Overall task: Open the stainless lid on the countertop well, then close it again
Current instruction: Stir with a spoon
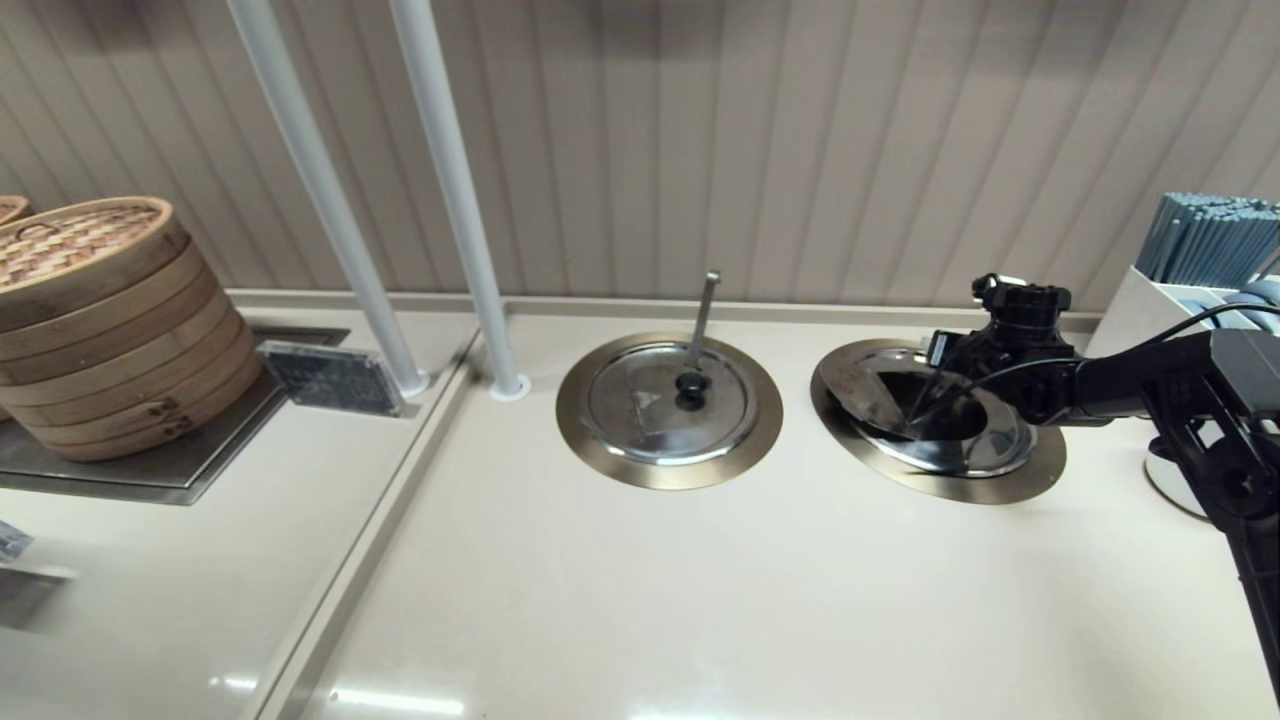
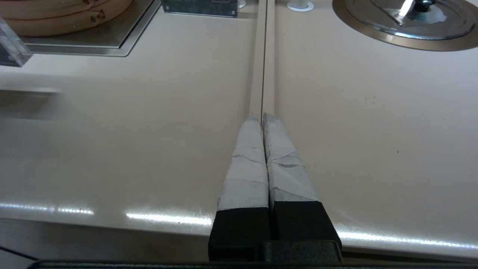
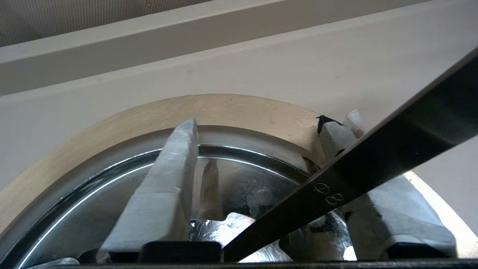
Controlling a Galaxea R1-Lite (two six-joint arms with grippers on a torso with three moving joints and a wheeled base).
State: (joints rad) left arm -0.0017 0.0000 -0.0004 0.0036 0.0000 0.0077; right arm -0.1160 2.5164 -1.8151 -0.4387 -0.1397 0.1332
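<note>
The stainless lid [image 1: 890,400] lies in the bronze collar [image 1: 1040,470] of the countertop well at the right. Its slanting ladle handle [image 1: 922,400] rises toward my right gripper [image 1: 960,385], which hovers low over the lid. In the right wrist view this gripper [image 3: 261,127] is open, its taped fingers [image 3: 168,186] spread over the lid [image 3: 242,175] near the collar [image 3: 224,112]. The ladle handle [image 3: 373,164] crosses in front of one finger. A dark shape low between the fingers may be the knob. My left gripper [image 2: 261,117] is shut and empty, parked over the counter's near edge.
The twin lid [image 1: 665,405] with its upright ladle handle [image 1: 703,315] sits left of the task well. Stacked bamboo steamers [image 1: 100,320] stand far left, two white poles [image 1: 460,200] behind, and a white box of chopsticks [image 1: 1200,260] at the far right.
</note>
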